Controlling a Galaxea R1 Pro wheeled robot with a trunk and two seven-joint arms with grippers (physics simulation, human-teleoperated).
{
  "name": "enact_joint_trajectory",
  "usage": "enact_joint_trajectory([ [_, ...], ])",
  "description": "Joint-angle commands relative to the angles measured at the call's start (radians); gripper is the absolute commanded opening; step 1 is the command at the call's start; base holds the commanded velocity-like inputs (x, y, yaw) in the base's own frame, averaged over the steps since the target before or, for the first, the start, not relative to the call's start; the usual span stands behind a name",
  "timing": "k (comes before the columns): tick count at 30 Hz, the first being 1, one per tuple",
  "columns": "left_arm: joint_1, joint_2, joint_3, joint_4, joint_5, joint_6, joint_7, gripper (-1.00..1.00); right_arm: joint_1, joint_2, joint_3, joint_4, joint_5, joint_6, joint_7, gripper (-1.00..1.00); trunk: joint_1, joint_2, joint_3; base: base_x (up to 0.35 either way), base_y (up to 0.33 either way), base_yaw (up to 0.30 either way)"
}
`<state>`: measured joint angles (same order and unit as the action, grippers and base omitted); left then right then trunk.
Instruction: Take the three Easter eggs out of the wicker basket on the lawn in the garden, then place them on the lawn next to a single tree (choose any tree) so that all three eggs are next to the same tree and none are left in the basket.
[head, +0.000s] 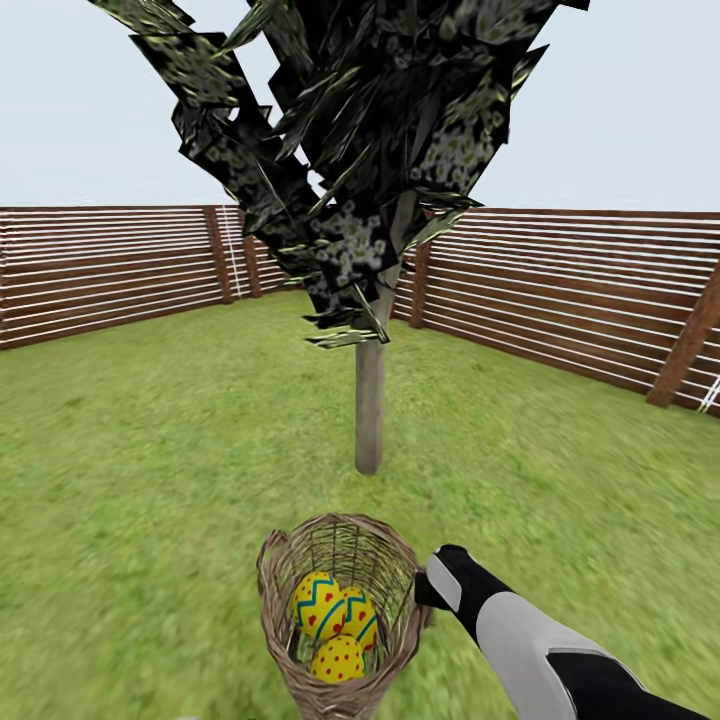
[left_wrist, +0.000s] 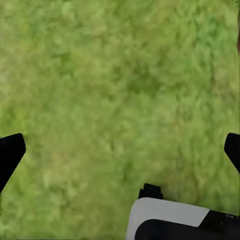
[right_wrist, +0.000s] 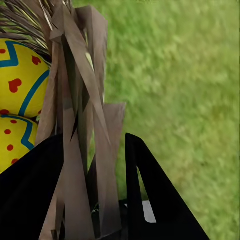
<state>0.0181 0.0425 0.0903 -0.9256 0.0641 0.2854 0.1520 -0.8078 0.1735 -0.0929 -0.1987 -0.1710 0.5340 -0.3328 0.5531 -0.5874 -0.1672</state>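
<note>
The wicker basket is low in the head view, a short way in front of the tree's pale trunk. Three yellow Easter eggs lie inside it: one at the left, one beside it and one nearest me. My right gripper is shut on the basket's right rim. In the right wrist view its black fingers straddle the woven wall, with two eggs behind it. My left gripper hangs open over bare lawn.
Dark blocky foliage spreads above the trunk. The brown slatted fence runs along the left and the right, meeting behind the tree. Grass stretches wide on both sides of the trunk.
</note>
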Motion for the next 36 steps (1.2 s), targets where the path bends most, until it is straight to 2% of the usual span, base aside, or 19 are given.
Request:
enact_joint_trajectory([
  [1, 0.000, 0.000, -0.002, -0.003, 0.005, -0.003, 0.005, 1.00, -0.001, 0.001, -0.011, -0.002, -0.015, -0.001, -0.006, -1.00, 0.000, -0.002, -0.002, 0.000, 0.000, 0.294],
  [9, 0.000, 0.000, -0.001, -0.002, 0.003, -0.011, 0.006, 1.00, -0.001, 0.001, -0.011, -0.002, -0.015, -0.002, 0.032, -1.00, 0.000, -0.002, -0.002, 0.000, 0.000, 0.169],
  [25, 0.000, 0.000, -0.001, -0.002, 0.006, -0.012, 0.004, 1.00, -0.001, 0.001, -0.011, -0.002, -0.014, -0.002, 0.034, -1.00, 0.000, -0.002, -0.002, 0.000, 0.000, 0.247],
  [30, 0.000, 0.000, -0.001, -0.002, 0.006, -0.012, 0.004, 1.00, -0.001, 0.001, -0.012, -0.002, -0.014, -0.008, 0.034, -1.00, 0.000, -0.002, -0.002, 0.000, 0.000, 0.050],
  [34, 0.000, 0.000, -0.001, -0.002, 0.005, -0.012, 0.004, 1.00, -0.001, 0.001, -0.012, 0.047, -0.015, -0.109, 0.034, -1.00, 0.000, -0.002, -0.002, 0.000, 0.000, 0.003],
  [36, 0.000, 0.000, -0.001, -0.002, 0.005, -0.012, 0.004, 1.00, -0.001, 0.001, -0.012, 0.054, -0.015, -0.119, 0.035, -1.00, 0.000, -0.002, -0.002, 0.000, 0.000, 0.000],
])
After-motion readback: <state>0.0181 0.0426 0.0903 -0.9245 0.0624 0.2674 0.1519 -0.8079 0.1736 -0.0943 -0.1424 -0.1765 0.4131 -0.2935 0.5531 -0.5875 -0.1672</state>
